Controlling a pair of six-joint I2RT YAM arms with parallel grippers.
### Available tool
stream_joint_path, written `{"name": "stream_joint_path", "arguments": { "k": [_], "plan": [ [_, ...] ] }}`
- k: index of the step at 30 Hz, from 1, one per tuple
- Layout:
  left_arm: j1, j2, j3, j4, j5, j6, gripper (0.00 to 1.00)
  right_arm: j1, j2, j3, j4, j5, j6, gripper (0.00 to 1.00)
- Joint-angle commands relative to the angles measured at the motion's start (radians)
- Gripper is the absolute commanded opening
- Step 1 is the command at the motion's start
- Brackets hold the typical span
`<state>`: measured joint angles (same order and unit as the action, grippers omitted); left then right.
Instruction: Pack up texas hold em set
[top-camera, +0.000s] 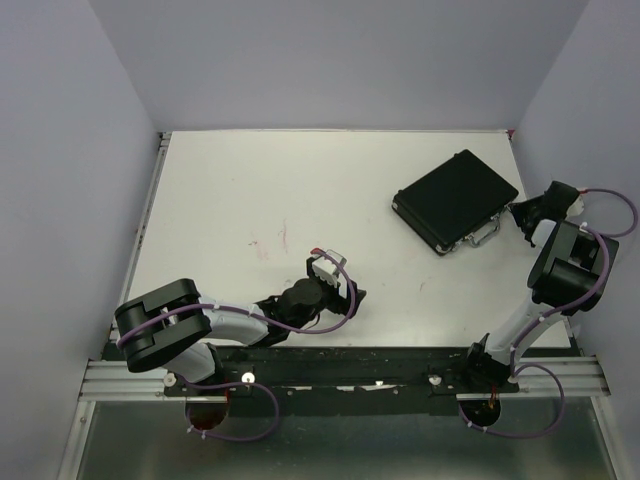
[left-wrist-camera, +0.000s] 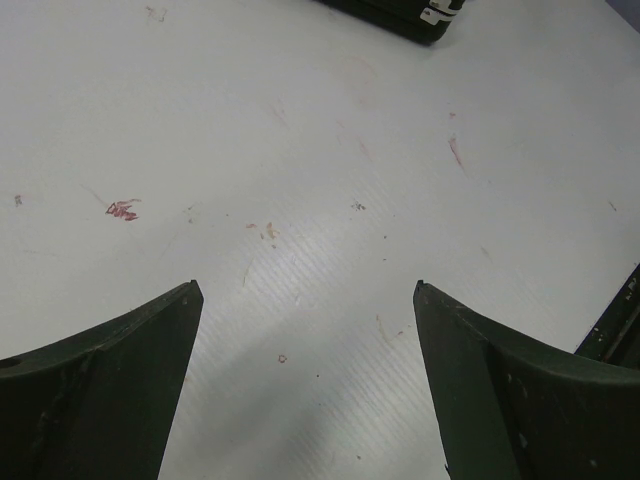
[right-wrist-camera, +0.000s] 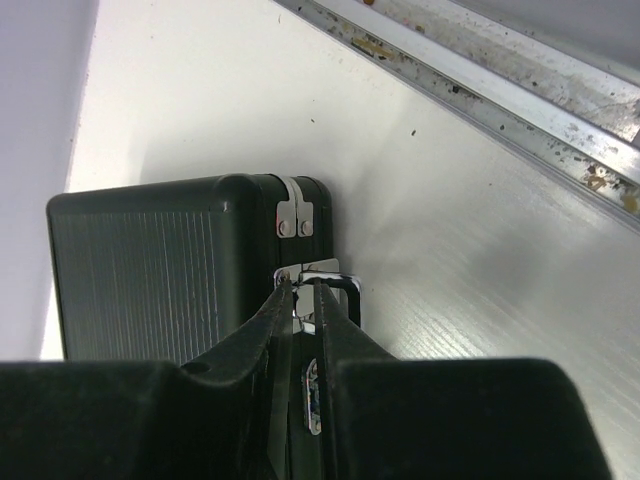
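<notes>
The case (top-camera: 455, 200) lies flat on the right half of the bench (top-camera: 300, 180), towards the far side. It is turned at an angle, with one corner near the right edge. Its lid is closed, so what is inside cannot be seen. The silver handle (top-camera: 484, 233) is on the near long side, facing the arms.

The right hand (right-wrist-camera: 300, 290) comes in low from the right edge. Its fingers are drawn nearly together, at the silver fitting by the handle's end, close to a silver corner latch (right-wrist-camera: 293, 216). In the right wrist view, a strip of bench lies between the case and the metal rail (right-wrist-camera: 480, 90) bordering the bench. A wall stands close along the case's other side.

The left hand (left-wrist-camera: 305, 290) hovers low near the bench's near edge, around the middle and well apart from the case. Its fingers are spread wide and hold nothing. White surface with a few red marks (left-wrist-camera: 122, 209) runs from it to the case.
</notes>
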<state>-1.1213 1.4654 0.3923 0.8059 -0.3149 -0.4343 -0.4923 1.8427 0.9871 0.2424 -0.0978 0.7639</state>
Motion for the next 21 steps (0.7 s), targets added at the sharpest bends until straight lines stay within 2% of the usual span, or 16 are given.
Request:
{"name": "stream_joint_path", "arguments": {
  "k": [1, 21],
  "plan": [
    [-0.005, -0.007, -0.006, 0.024, -0.016, 0.003, 0.94, -0.006, 0.055, -0.099, -0.095, -0.028, 0.078, 0.21],
    [-0.003, -0.011, -0.015, 0.035, -0.018, 0.002, 0.94, -0.008, 0.026, -0.214, 0.058, -0.065, 0.207, 0.21]
  ]
}}
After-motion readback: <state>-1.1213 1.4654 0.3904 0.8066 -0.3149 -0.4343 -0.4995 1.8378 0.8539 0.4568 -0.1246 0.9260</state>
